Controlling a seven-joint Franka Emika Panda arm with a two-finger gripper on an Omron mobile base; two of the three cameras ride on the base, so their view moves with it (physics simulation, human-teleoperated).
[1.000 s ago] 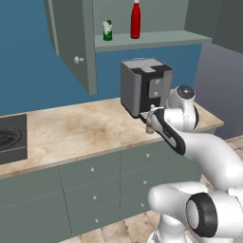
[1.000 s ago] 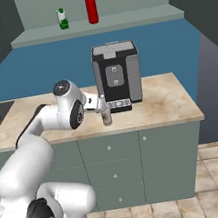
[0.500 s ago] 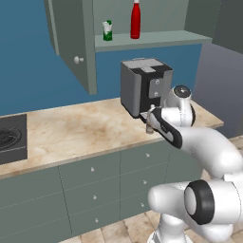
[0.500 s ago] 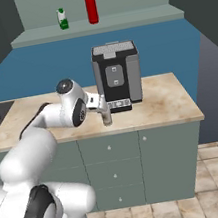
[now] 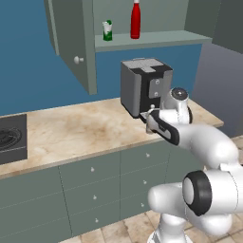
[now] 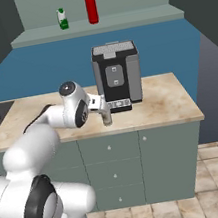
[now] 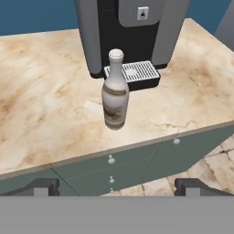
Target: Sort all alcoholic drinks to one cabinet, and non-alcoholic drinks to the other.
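A pale grey-beige bottle (image 7: 114,91) with a light cap stands upright on the counter, just in front of the coffee machine's drip tray. It is also in the right base view (image 6: 107,118). My gripper (image 7: 116,185) hovers above it on the counter's front-edge side, open and holding nothing; it also shows from both sides (image 6: 103,107) (image 5: 151,121). In the open wall cabinet (image 5: 152,39), a tall red bottle (image 5: 135,19) and a small green-and-white carton (image 5: 108,31) stand on the shelf. From the right they appear as red bottle (image 6: 90,2) and carton (image 6: 62,18).
A black and grey coffee machine (image 6: 117,74) stands right behind the bottle. The cabinet's door (image 5: 76,45) hangs open over the counter to the left. A stove (image 5: 9,137) lies at the counter's far left. Drawer fronts (image 7: 114,171) run below the counter edge.
The arm has shifted a little toward the left over the counter. The gripper has stayed open, and the bottles and carton have not moved.
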